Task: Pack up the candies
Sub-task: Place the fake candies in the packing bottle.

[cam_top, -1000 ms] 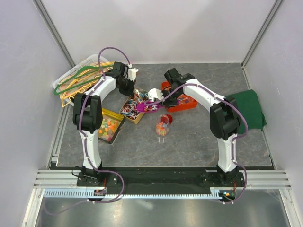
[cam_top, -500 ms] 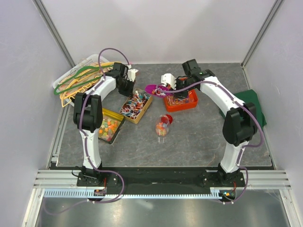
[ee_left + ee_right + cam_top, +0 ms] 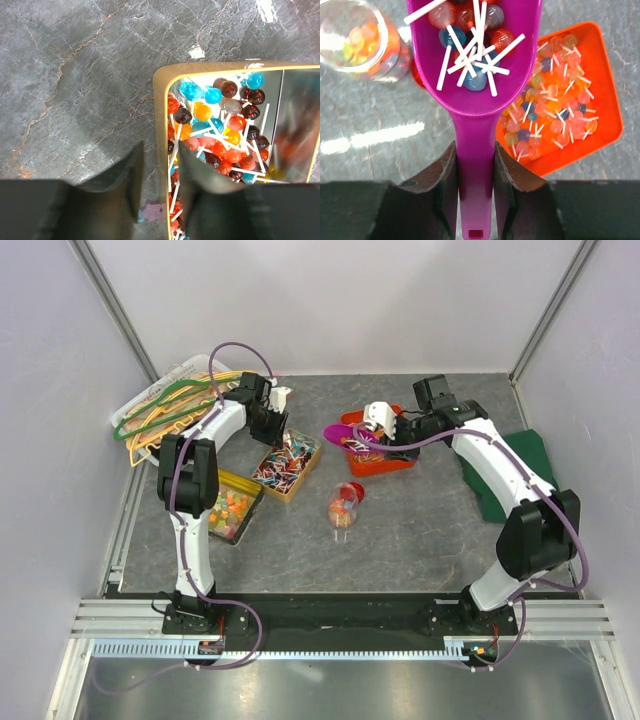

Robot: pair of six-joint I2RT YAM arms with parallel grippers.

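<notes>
Right gripper (image 3: 475, 155), clamped on scoop (image 3: 472, 112) of candies (image 3: 476, 80) near jar (image 3: 362, 42); left gripper (image 3: 160, 155), jaws apart astride tin (image 3: 160, 85) rim; any tilt short of orange tray may spill candies onto table (image 3: 75, 75).

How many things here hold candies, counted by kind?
Gold tins: 2
Orange tray: 1
Clear jar: 1
Purple scoop: 1
Total: 5
</notes>
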